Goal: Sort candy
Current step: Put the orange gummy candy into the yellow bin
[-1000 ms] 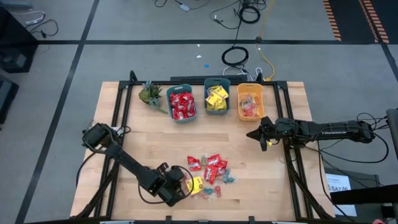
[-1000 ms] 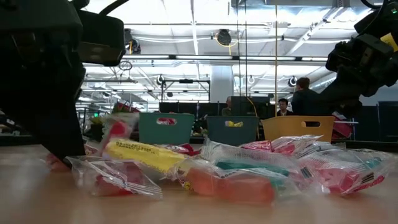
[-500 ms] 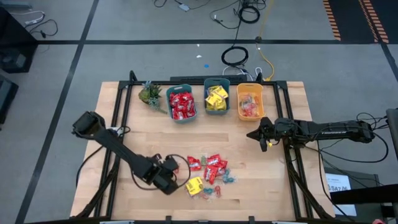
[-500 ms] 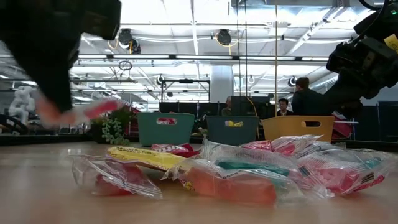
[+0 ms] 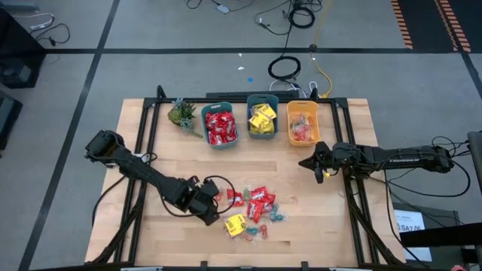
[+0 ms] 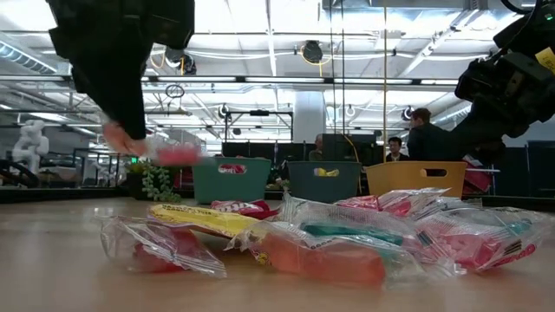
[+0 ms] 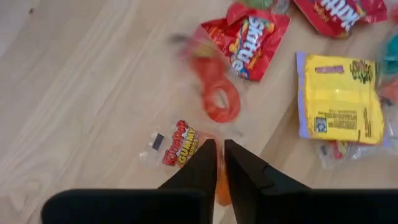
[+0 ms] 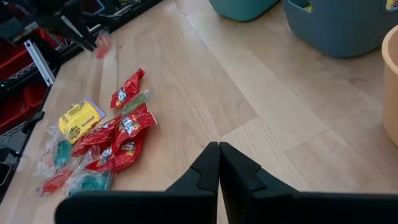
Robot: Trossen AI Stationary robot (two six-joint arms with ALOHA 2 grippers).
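A pile of candy (image 5: 254, 211) lies on the wood table: red packets (image 7: 249, 37), a yellow packet (image 7: 339, 96) and small clear-wrapped pieces (image 6: 321, 247). My left gripper (image 5: 213, 203) hangs above the table just left of the pile, shut on a clear-wrapped piece of candy with a red ring inside (image 7: 219, 102). In the low view this candy (image 6: 178, 154) sticks out from the fingertips, well above the table. My right gripper (image 5: 316, 164) waits shut over the table's right part, with nothing in it (image 8: 219, 155). My left gripper pinches one end of the clear wrapper (image 7: 221, 183) between its two fingers, where an orange bit shows in the gap. The fingers (image 7: 202, 165) point steeply down from above. The packet is lifted clear of the table, and its ring end (image 7: 214, 93) reaches out past the fingertips.
Along the far edge stand a teal bin of red packets (image 5: 221, 126), a teal bin of yellow packets (image 5: 262, 117) and an orange bin (image 5: 303, 123). A small green plant (image 5: 181, 113) sits left of them. Bare wood lies between the bins and the pile.
My left gripper was down on the table at the pile's near left corner. It has risen and gone toward the far edge, taking the clear-wrapped ring candy up with it, clear of the table. The rest of the pile has stayed in place.
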